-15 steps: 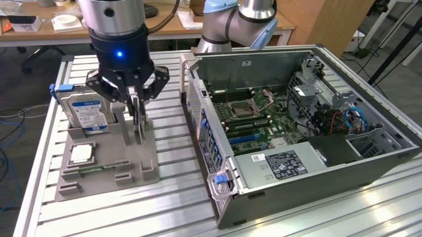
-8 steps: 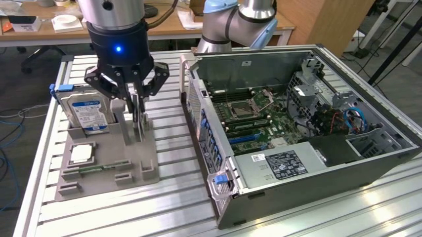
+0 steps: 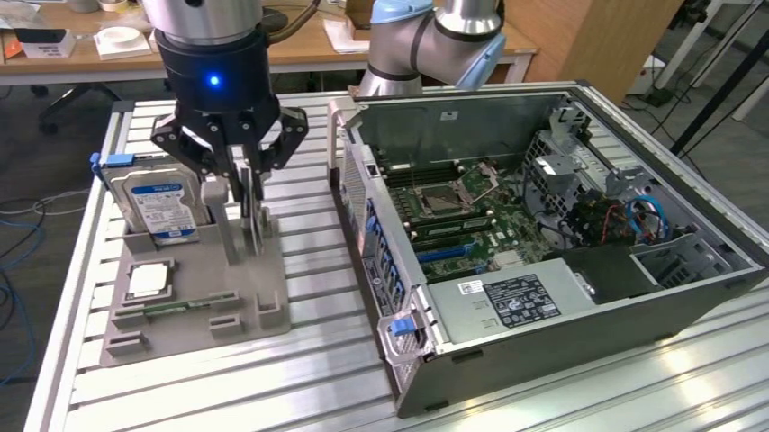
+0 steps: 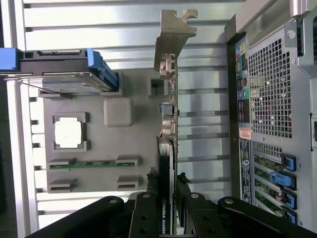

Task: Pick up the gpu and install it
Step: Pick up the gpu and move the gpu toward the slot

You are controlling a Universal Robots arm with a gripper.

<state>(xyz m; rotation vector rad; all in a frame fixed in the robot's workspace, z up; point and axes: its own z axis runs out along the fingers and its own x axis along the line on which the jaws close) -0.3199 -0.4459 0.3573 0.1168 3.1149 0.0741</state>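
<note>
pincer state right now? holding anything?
Pincer: closed on the gpu, gripping the card on edge at the grey holder.

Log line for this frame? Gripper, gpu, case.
phase: grasp | gripper: over grey holder | fingers: closed on gpu | gpu: on edge at holder, not yet in computer case
</note>
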